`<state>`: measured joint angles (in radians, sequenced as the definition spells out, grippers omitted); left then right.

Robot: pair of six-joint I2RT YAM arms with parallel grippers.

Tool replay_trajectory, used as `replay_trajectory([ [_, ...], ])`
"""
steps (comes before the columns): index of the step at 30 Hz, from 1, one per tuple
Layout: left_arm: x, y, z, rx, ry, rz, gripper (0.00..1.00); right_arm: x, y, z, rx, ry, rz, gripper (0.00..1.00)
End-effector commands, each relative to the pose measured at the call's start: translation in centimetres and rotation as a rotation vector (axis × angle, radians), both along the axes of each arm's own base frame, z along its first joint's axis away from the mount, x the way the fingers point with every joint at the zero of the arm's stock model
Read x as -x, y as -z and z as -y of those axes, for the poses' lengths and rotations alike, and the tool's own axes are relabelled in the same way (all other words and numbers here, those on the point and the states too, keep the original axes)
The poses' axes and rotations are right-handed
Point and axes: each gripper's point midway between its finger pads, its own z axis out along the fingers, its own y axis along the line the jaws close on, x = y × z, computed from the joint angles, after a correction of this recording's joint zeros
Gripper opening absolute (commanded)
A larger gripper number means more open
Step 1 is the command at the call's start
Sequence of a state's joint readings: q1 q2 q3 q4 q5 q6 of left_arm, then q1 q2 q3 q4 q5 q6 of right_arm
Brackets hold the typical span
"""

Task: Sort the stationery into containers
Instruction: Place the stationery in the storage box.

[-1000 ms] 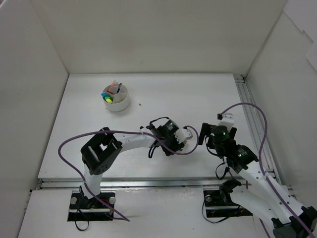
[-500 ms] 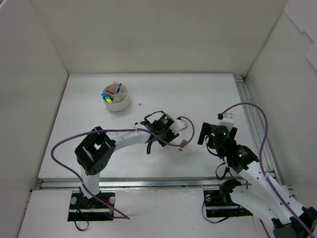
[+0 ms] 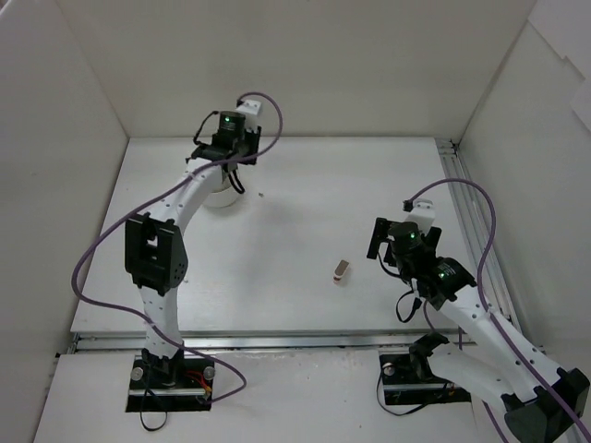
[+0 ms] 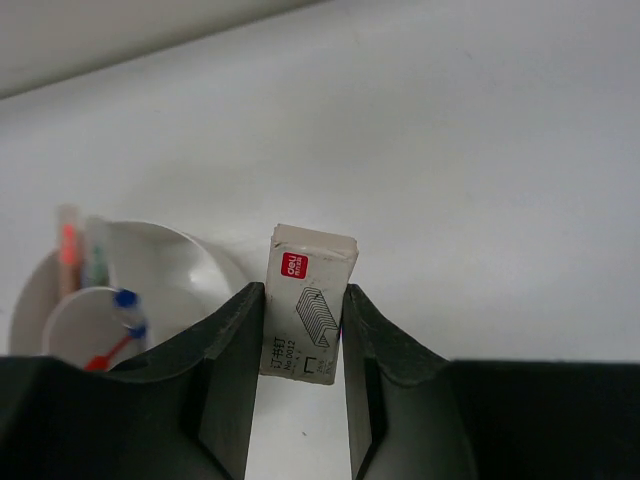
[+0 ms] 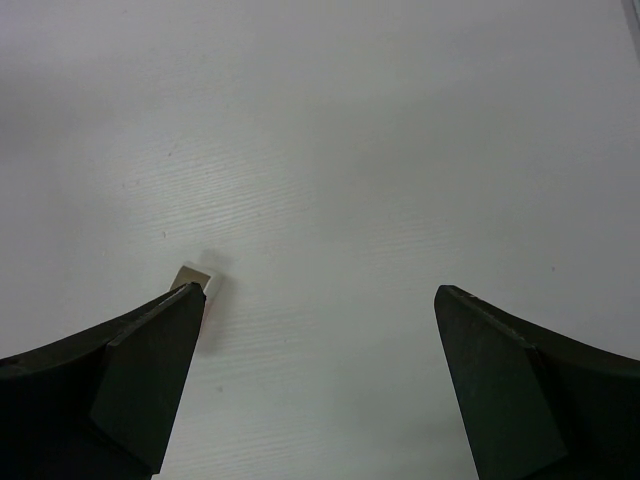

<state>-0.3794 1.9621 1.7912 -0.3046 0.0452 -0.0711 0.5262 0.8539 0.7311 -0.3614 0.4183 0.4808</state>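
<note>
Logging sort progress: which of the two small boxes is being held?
The red-labelled box, clamped in the left gripper near the white pot. The other box lies loose on the table, apart from the open right gripper.

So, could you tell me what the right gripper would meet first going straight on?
Probably the bare table; the small box lies off to the side of the right gripper, though depth is hard to judge.

Small white boxes: 2, first box [image 4: 308, 310] and second box [image 3: 341, 269]. Round white pot [image 4: 215, 275]: 1. Pens [image 4: 67, 248] poking out of pot: at least 3 seen from left wrist, exact count unclear. Robot arms: 2, left arm [image 3: 175, 208], right arm [image 3: 466, 305]
</note>
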Motion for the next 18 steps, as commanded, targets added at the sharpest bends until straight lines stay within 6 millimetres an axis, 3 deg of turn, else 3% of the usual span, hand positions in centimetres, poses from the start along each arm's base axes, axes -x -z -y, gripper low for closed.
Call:
replay_trajectory([
  [1, -3.1, -2.6, -3.6, 0.095, -0.14, 0.018, 0.0, -1.7, -2.8, 0.9, 0.011, 0.072, 0.087, 0.98],
  [5, -5.7, -3.1, -3.2, 0.08, -0.011, 0.101, 0.06, -2.4, -3.1, 1.5, 0.034, 0.097, 0.084, 0.98],
  [9, -5.9, -2.7, -2.7, 0.053, 0.048, 0.117, 0.09, -2.7, -2.9, 1.6, 0.044, 0.101, 0.068, 0.98],
  [18, -7.5, 0.4, -5.9, -0.106, -0.087, 0.078, 0.13, -3.3, -2.0, 1.6, 0.049, 0.106, 0.028, 0.98],
])
